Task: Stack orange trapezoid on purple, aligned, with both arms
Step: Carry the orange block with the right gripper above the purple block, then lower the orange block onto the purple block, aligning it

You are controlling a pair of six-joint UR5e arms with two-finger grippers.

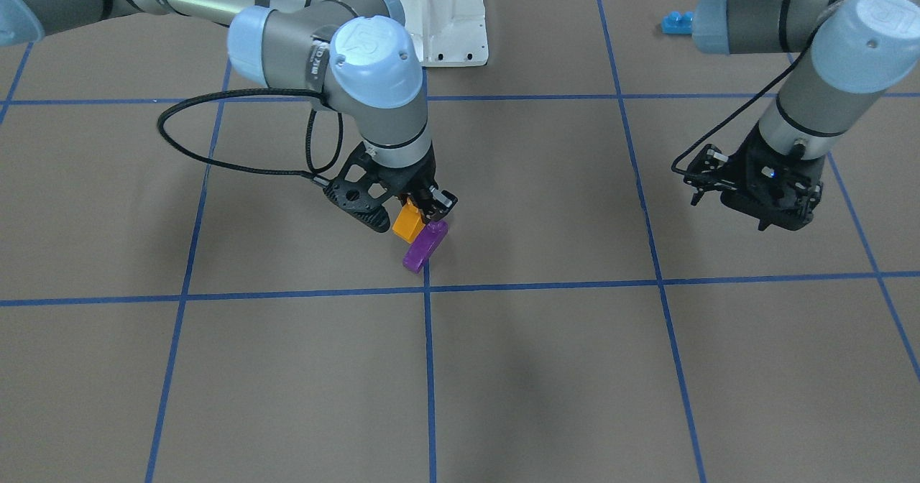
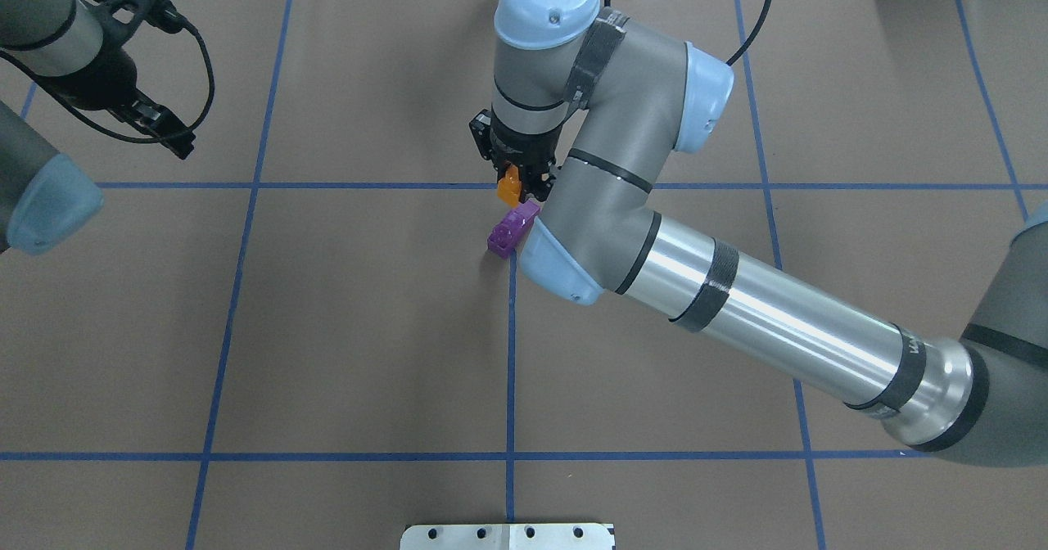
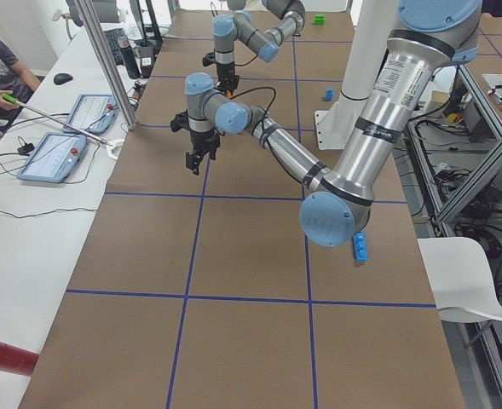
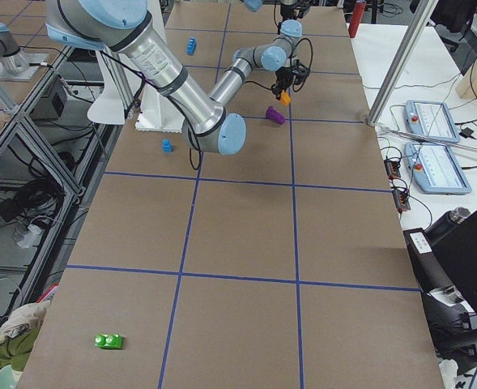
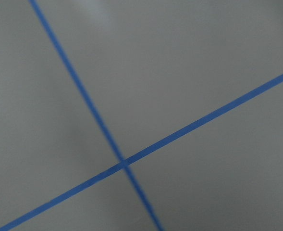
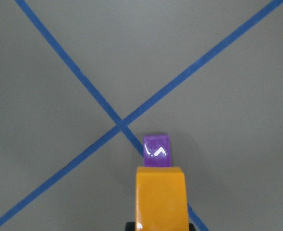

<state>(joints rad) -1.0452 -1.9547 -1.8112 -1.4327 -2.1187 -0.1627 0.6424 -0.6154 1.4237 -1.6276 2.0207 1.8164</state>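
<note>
The right end effector (image 1: 424, 210) is clamping the small glossy orange plastic trapezoid brick (image 1: 408, 222) between its fingers and is holding it clear of the brown paper-covered desk (image 1: 546, 368). The small glossy purple plastic trapezoid brick (image 1: 425, 247) is lying on the desk, close to a crossing of the blue tape lines (image 1: 428, 368) and skewed to them. In the right wrist view, the orange brick is filling the lower foreground and the purple brick is showing just beyond it, lower down. The right side view is showing a gap between the two bricks, so the orange brick is not yet resting on the purple one.

The left end effector (image 1: 765, 203) is hanging over bare desk, well apart from both bricks. Its fingers are wide apart, and its wrist camera is showing only tape lines.

Judged progress: the pickup is done. Aligning the orange brick over the purple brick, seating it and releasing are still outstanding. The left arm is not yet contributing.
</note>
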